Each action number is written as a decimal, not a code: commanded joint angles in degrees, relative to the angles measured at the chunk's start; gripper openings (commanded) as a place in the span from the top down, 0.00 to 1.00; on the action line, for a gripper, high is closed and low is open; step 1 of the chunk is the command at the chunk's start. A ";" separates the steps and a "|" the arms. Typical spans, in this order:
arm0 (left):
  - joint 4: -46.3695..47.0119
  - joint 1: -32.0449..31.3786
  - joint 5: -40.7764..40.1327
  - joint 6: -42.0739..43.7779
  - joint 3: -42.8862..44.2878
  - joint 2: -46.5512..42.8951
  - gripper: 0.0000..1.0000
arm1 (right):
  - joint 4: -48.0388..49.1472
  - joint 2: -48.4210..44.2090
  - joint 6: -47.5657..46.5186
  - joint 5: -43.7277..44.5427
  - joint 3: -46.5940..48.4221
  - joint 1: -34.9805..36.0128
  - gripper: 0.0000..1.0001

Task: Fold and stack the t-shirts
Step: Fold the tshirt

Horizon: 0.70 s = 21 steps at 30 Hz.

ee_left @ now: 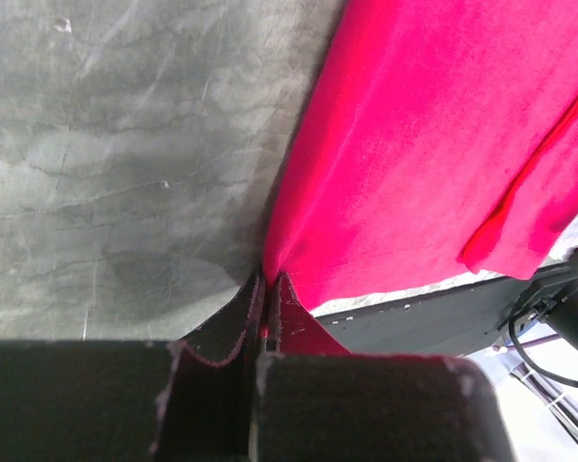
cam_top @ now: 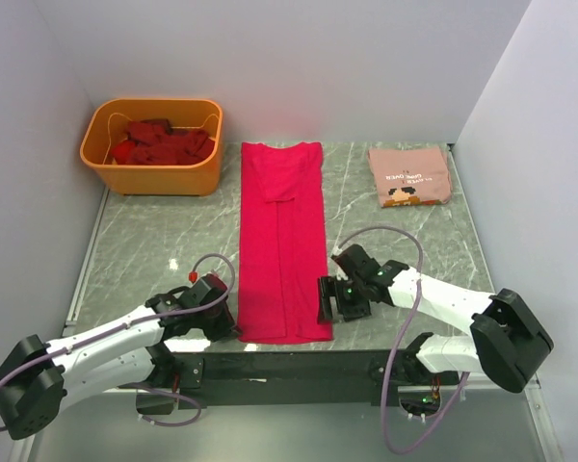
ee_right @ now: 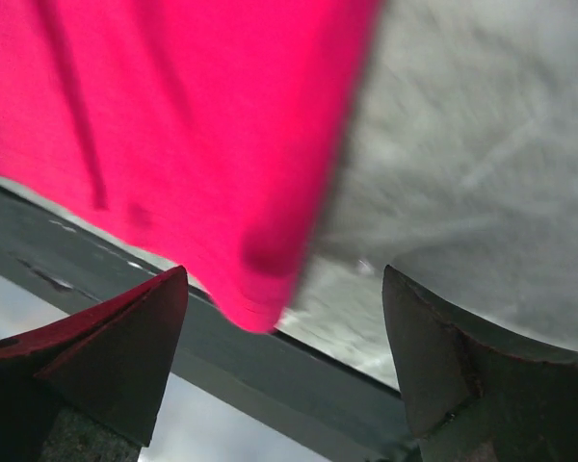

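A bright crimson-pink t-shirt (cam_top: 281, 241) lies folded into a long narrow strip down the middle of the table, its near end at the table's front edge. My left gripper (cam_top: 231, 323) is at the strip's near left corner and is shut on the shirt's edge (ee_left: 366, 183), pinching cloth between its fingertips (ee_left: 287, 289). My right gripper (cam_top: 326, 306) is open at the near right corner. That corner (ee_right: 255, 279) hangs between its spread fingers (ee_right: 144, 327) without touching them. A folded dusty salmon-pink t-shirt (cam_top: 410, 175) with a small print lies at the back right.
An orange plastic tub (cam_top: 185, 177) at the back left holds several dark red t-shirts (cam_top: 162, 144). The grey marble table (cam_top: 144, 241) ends at a dark front rail (cam_top: 289, 366) just below both grippers. White walls close in the left, back and right.
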 commanded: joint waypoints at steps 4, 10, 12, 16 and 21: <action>-1.45 -0.41 1.02 -2.09 -0.30 -2.81 0.99 | 0.05 -2.36 4.41 0.26 -2.79 2.40 0.20; -1.54 -0.41 1.99 -4.29 -1.54 -3.60 0.99 | 0.32 -1.39 7.05 -2.20 -4.20 5.03 0.32; -1.63 -0.41 2.08 -4.46 -1.71 -4.04 0.99 | -0.03 -1.92 7.58 -2.38 -4.38 5.82 0.34; -0.66 -0.33 2.52 -4.73 -2.50 -4.57 0.99 | 0.76 -1.40 8.46 -2.12 -4.82 6.44 0.56; -0.75 -0.41 3.48 -5.43 -2.42 -4.83 0.99 | 0.50 -0.07 8.64 -2.82 -3.59 7.15 0.81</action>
